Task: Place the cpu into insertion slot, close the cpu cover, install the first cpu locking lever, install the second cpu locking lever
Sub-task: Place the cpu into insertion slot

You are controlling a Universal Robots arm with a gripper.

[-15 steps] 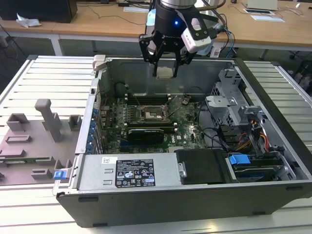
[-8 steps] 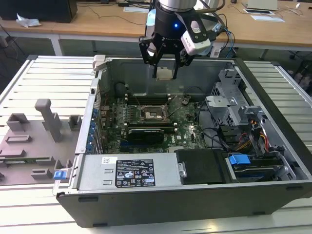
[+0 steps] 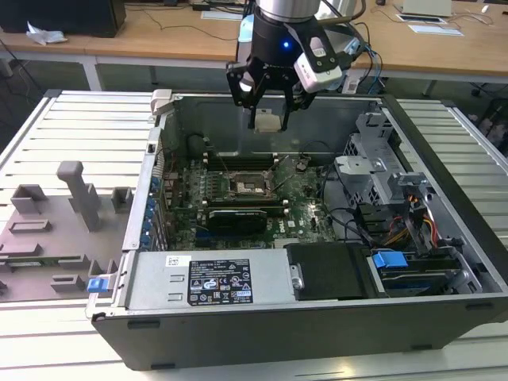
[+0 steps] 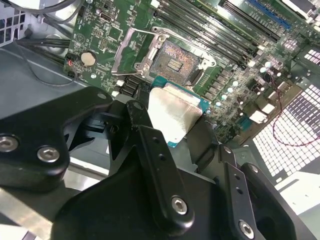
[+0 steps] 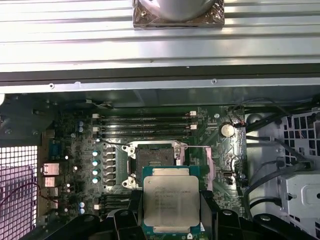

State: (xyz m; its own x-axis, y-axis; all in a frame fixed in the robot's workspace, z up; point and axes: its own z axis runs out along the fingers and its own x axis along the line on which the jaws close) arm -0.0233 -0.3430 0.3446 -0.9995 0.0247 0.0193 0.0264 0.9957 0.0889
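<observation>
The gripper [image 3: 268, 119] has its jaws closed on the cpu's [image 5: 171, 200] edges and holds it flat in the air above the slot [image 5: 152, 156], near the far wall of the case [image 3: 206, 119].

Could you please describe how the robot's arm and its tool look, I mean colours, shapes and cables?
The tool is black, its jointed link bars fastened with silver screws. Above it glows a blue light. A white and grey camera box sits on its side; the arm above is silvery metal, and dark cables trail from the wrist.
</observation>
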